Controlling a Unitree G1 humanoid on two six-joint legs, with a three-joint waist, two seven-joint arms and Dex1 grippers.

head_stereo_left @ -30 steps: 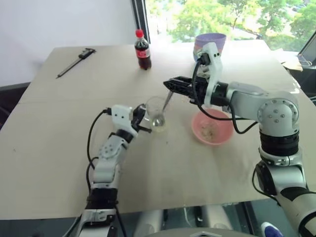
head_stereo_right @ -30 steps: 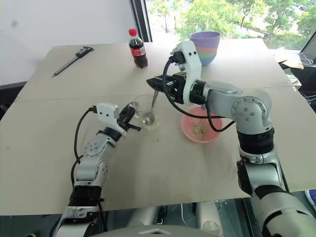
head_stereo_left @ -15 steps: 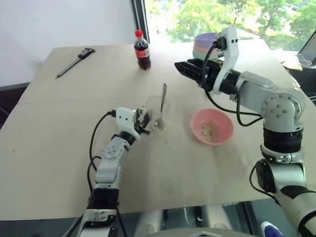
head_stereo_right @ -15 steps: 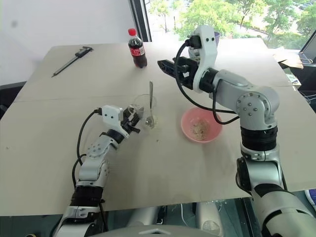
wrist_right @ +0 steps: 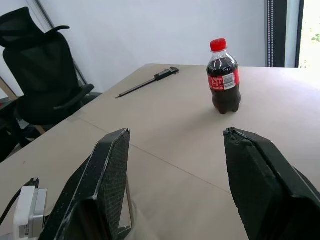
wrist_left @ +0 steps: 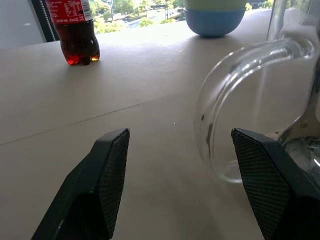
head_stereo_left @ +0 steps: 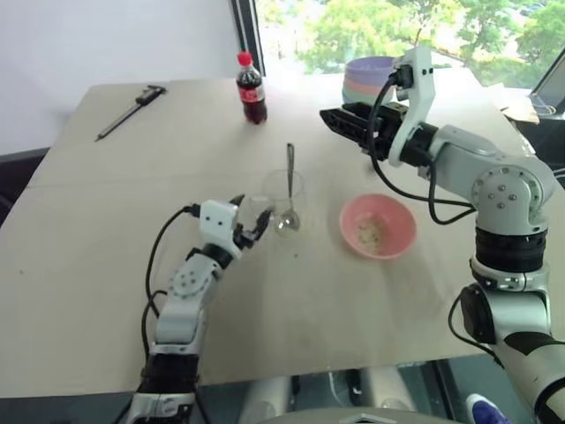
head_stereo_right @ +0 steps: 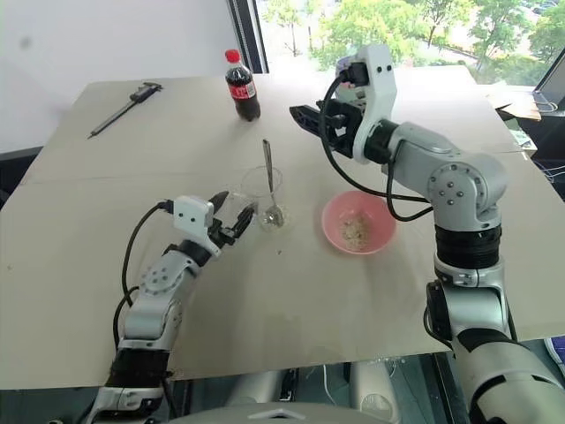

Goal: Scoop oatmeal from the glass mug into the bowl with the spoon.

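Note:
The glass mug [head_stereo_left: 284,200] stands mid-table with the spoon [head_stereo_left: 290,173] propped in it, handle up. My left gripper [head_stereo_left: 252,219] is open just left of the mug; in the left wrist view the mug's handle [wrist_left: 235,95] lies between the spread fingers [wrist_left: 107,172] without touching them. My right gripper [head_stereo_left: 328,119] hangs open and empty above the table, behind the mug and the bowl. To the right of the mug sits the pink bowl [head_stereo_left: 399,231], with a small heap of oatmeal [head_stereo_left: 372,232] inside.
A cola bottle [head_stereo_left: 250,88] stands at the back, a dark caliper [head_stereo_left: 131,110] lies far back left, and a stack of pastel bowls [head_stereo_left: 366,78] sits behind the right arm. An office chair [wrist_right: 42,67] stands beyond the table's edge.
My right gripper let go of the spoon, leaving it standing in the mug, and rose back and to the right. My left gripper opened off the mug.

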